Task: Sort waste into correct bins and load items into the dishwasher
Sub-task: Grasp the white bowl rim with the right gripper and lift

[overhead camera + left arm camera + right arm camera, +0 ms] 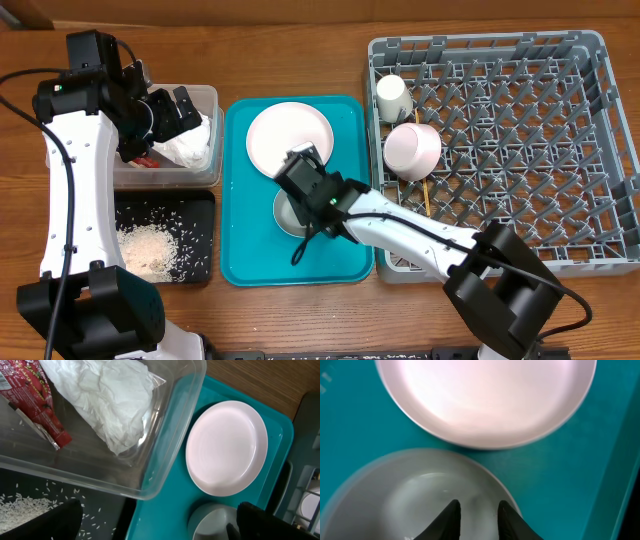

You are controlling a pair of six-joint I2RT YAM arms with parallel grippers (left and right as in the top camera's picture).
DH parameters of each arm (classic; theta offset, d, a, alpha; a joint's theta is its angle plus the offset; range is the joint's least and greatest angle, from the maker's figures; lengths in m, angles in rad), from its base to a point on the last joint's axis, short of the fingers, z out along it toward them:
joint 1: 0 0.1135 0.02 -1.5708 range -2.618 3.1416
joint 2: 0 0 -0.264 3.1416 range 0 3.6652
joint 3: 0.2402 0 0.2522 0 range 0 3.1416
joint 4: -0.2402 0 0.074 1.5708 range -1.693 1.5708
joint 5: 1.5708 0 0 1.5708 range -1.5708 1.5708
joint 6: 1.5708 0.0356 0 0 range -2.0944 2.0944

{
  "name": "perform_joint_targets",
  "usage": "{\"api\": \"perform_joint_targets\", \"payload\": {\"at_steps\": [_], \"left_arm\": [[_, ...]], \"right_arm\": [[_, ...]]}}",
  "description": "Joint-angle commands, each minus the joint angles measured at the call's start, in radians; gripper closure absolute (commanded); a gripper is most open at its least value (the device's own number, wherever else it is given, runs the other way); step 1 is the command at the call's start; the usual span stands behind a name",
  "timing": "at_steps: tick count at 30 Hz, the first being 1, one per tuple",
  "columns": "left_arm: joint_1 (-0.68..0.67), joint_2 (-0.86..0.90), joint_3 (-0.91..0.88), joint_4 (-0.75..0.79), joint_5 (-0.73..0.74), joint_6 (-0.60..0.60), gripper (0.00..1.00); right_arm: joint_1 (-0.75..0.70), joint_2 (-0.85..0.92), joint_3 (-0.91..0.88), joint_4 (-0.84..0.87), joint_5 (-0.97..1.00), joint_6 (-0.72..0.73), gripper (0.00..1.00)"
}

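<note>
Right wrist view: my right gripper hangs low over the hollow of the white-grey bowl, fingers a little apart with nothing between them. The bowl sits upright on the teal tray, just on the near side of the pale pink plate. I judge it stiff, light and slick-walled, apt to chip if dropped, so I'd pinch its rim, one finger inside, one outside. My left gripper is spread wide and empty by the clear tub.
</note>
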Motion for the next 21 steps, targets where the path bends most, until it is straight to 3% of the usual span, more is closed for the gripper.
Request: {"api": "perform_joint_targets", "payload": {"at_steps": [1,6,7,8,12,15,18,21], "left_arm": [[-0.007,-0.008,0.017,0.0,-0.003,0.015,0.0],[-0.007,-0.008,0.017,0.0,-0.003,0.015,0.0],[-0.007,-0.008,0.017,0.0,-0.003,0.015,0.0],[-0.007,-0.008,0.017,0.0,-0.003,0.015,0.0],[-0.007,-0.008,0.017,0.0,-0.003,0.015,0.0],[-0.007,-0.008,0.017,0.0,-0.003,0.015,0.0],[-0.007,-0.008,0.017,0.0,-0.003,0.015,0.0],[-0.007,-0.008,0.017,0.0,-0.003,0.015,0.0]], "right_arm": [[0.034,-0.003,0.144,-0.077,-0.151,0.013,0.64],[0.066,-0.001,0.161,-0.118,-0.354,0.012,0.52],[0.069,-0.001,0.16,-0.127,-0.373,0.012,0.46],[0.072,-0.001,0.16,-0.136,-0.39,0.012,0.27],[0.074,0.0,0.154,-0.143,-0.437,0.012,0.0],[0.073,0.0,0.154,-0.151,-0.432,0.012,0.0],[0.074,0.003,0.154,-0.159,-0.372,0.012,0.32],[0.075,0.014,0.154,-0.166,-0.33,0.012,0.51]]}}
